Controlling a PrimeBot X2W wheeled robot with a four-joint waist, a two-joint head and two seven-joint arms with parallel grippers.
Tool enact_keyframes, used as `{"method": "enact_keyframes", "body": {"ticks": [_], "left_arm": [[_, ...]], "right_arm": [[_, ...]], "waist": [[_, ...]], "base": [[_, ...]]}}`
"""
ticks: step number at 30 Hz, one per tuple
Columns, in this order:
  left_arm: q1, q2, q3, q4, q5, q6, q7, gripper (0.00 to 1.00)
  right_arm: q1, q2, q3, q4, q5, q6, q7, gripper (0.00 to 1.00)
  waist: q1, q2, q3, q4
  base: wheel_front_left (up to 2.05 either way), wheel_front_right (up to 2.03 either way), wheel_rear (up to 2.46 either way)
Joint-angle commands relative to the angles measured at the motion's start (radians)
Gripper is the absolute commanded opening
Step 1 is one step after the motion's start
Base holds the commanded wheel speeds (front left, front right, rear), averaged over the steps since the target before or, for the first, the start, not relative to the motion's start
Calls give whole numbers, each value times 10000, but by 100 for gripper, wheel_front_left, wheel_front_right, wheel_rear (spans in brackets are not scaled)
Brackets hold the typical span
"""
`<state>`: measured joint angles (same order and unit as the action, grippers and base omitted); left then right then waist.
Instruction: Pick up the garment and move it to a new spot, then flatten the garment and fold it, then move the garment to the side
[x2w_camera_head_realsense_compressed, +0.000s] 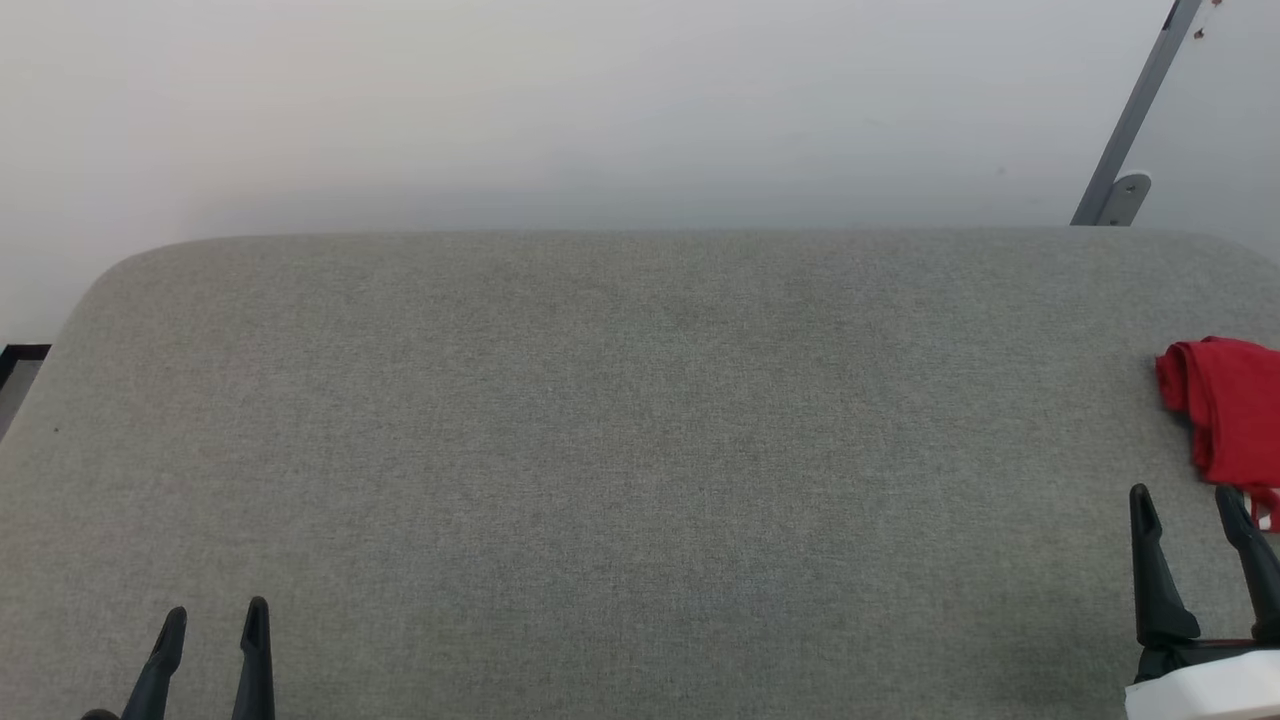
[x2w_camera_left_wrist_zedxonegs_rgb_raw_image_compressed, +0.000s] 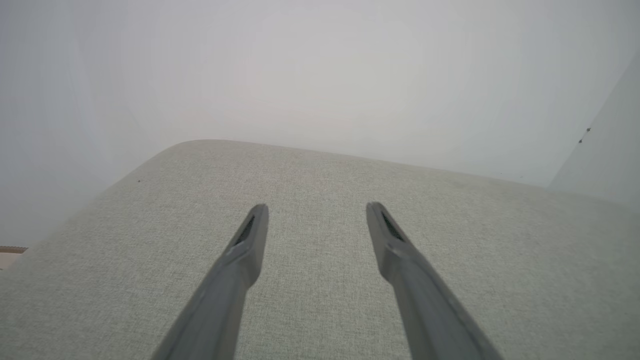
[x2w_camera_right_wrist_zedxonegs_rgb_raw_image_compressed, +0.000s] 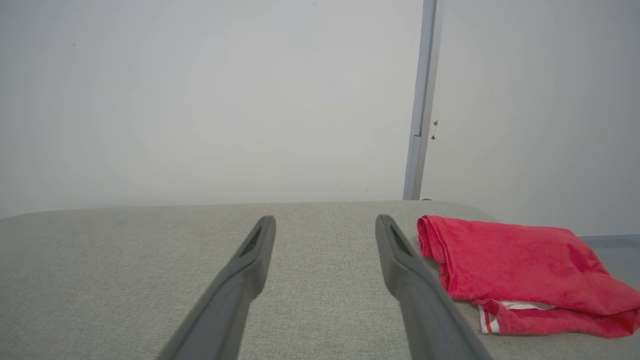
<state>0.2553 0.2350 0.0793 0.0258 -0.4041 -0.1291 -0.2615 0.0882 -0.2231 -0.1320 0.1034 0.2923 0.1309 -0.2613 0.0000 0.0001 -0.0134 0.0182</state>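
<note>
Now, our stage: by our reading the garment looks folded and set aside already, so we treat this as the close of the move-to-the-side step.
Garment: the red jersey shirt with a strip of red-and-white striped trim (x2w_camera_right_wrist_zedxonegs_rgb_raw_image_compressed: 520, 272) lies folded in a compact bundle at the right end of the grey fabric-covered table (x2w_camera_head_realsense_compressed: 600, 450), by that table's right edge.
Right gripper (x2w_camera_head_realsense_compressed: 1195, 505): its two long dark fingers stand apart with nothing between them, just short of the bundle and not touching it.
Left gripper (x2w_camera_head_realsense_compressed: 212, 625): jaws apart and empty, over the table's near left part, well away from the shirt.
Doing it well: we would keep both arms clear of the bundle, lifting away without snagging a fold, so the stack holds its shape.
</note>
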Motion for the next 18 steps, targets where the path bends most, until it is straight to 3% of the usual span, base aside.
{"method": "enact_keyframes", "body": {"ticks": [1,10,11,18], "left_arm": [[-81,31,-24,-19,80,-19,-44,100],[-104,79,-92,-5,52,-19,-44,100],[-9,42,-101,7,-6,0,1,0],[17,-349,-235,523,-271,2,89,0]], "right_arm": [[64,44,-12,-47,52,-4,-49,100],[111,91,-43,-41,6,-4,-49,100],[41,55,-27,-3,45,0,1,0],[157,373,44,506,322,0,116,0]], "waist": [[0,-1,4,9],[0,-1,-39,76],[0,-1,-39,76],[0,-1,-39,77]], "base": [[0,0,0],[0,0,0],[0,0,0],[0,0,0]]}}
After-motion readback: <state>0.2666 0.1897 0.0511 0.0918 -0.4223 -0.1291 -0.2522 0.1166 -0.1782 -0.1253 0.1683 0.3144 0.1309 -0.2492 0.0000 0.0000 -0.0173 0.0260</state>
